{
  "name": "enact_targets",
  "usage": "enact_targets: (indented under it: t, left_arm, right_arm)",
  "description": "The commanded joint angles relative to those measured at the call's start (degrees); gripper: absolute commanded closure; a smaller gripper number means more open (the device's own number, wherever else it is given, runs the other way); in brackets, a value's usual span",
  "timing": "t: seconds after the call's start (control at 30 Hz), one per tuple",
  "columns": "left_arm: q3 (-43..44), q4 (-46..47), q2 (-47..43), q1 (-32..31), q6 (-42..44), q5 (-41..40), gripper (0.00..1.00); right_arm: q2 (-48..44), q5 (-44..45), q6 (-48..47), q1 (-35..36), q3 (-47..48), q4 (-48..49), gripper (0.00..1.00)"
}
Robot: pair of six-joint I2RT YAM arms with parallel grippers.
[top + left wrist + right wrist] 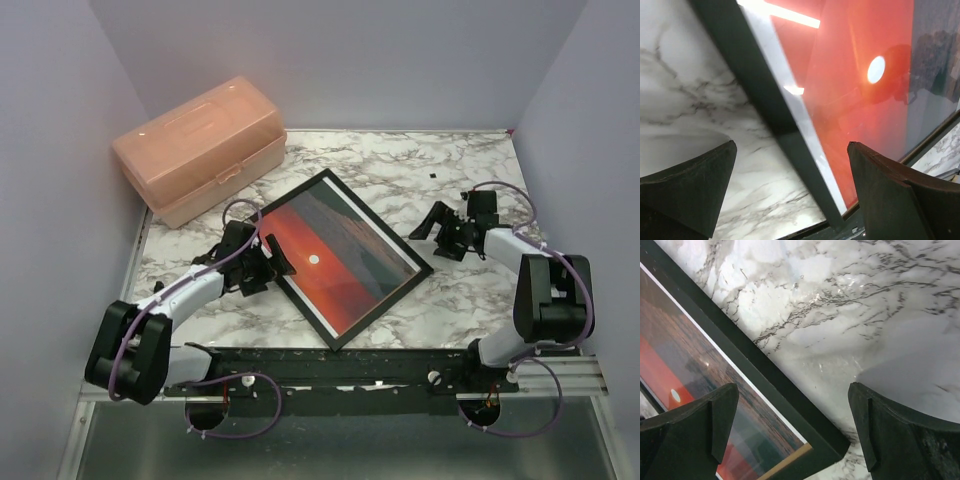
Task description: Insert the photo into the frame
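The frame (385, 310), photo (340, 262) inside, is lying diagonally. The left gripper (270, 262), jaws apart, is straddling its long left edge. The right gripper (445, 235), equally spread, is hovering beside the right corner.

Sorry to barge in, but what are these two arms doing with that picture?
Two robot arms are framing a sunset photo. The photo appears to sit inside the black frame, which lies face up on the marble table. Both grippers are open and hold nothing: the left gripper straddles the frame's left edge, and the right gripper hovers over bare marble just off its right corner. A peach plastic box stands at the back left.
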Motion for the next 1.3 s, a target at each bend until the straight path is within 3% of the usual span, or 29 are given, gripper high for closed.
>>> enact_targets:
  t: [0.0,0.13,0.27,0.67,0.9,1.03,1.13,1.2,1.27]
  left_arm:
    - [3.31,6.23,7.72,0.26,1.58,3.84,0.01]
    - [8.02,8.63,15.04,-0.44,1.85,7.46,0.04]
    - [16.81,5.34,22.20,-3.44,3.60,7.71,0.04]
    - [59.14,-14.57,46.87,-11.47,11.42,8.93,0.02]
    - [76.49,-21.90,57.88,-16.15,13.35,9.61,0.01]
    - [82.14,-28.00,59.19,-16.75,15.64,1.94,0.02]
    - [83.49,-33.94,57.17,-16.45,16.72,-10.88,0.01]
    - [79.13,-33.86,53.11,-15.23,14.81,-15.54,0.01]
    - [72.23,-30.60,47.22,-13.66,12.70,-15.09,0.02]
  right_arm:
    - [5.41,-8.51,-2.60,0.59,1.30,-2.34,0.00]
    - [5.15,-10.41,-1.96,2.46,-1.56,-1.16,0.00]
    - [1.15,-12.69,1.23,5.54,-6.77,-0.40,0.00]
    - [-26.94,-17.01,16.43,9.24,-26.94,-3.97,0.00]
    - [-36.86,-16.81,24.68,13.62,-33.17,-1.11,0.01]
    - [-35.32,-15.31,27.37,18.24,-33.58,2.43,0.01]
    - [-33.11,-14.38,27.45,20.11,-32.27,3.60,0.01]
    - [-31.91,-14.07,27.16,20.51,-31.19,3.94,0.01]
    - [-30.97,-14.25,26.91,20.89,-30.13,4.60,0.01]
